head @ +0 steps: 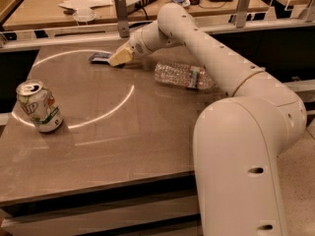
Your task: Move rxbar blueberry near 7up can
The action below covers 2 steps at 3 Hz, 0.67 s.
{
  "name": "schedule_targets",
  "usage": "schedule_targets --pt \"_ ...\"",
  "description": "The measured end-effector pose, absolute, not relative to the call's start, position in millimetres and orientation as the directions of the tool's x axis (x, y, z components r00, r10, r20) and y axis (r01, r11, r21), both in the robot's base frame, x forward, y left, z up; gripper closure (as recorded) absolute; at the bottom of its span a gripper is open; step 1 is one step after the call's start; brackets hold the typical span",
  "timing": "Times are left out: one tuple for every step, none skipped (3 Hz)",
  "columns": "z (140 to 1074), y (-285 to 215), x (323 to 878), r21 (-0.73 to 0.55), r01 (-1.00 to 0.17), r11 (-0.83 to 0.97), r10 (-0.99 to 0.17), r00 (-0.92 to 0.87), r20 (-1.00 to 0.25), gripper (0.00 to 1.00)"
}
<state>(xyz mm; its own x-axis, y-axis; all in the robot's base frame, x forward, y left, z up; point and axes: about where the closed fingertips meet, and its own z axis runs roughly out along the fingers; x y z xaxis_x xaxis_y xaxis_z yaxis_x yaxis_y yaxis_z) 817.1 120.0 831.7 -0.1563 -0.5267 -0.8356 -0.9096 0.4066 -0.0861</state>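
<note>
1 gripper (118,59) nxt to rxbar blueberry (100,57)

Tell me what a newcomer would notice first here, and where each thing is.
The bulky white robot arm fills the right side and stretches across the grey-brown table to its far edge. There its claw sits right at a small dark blue snack bar. A white and green soda can stands alone near the left edge, and a clear plastic water bottle lies on its side beside the arm.
</note>
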Motion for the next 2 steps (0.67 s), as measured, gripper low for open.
schedule_targets --pt "843 117 792 -0.118 -0.942 0.313 -0.563 -0.083 -0.822 1.00" --pt "908 111 707 -0.230 -0.973 0.015 -0.569 0.181 -0.802 1.00"
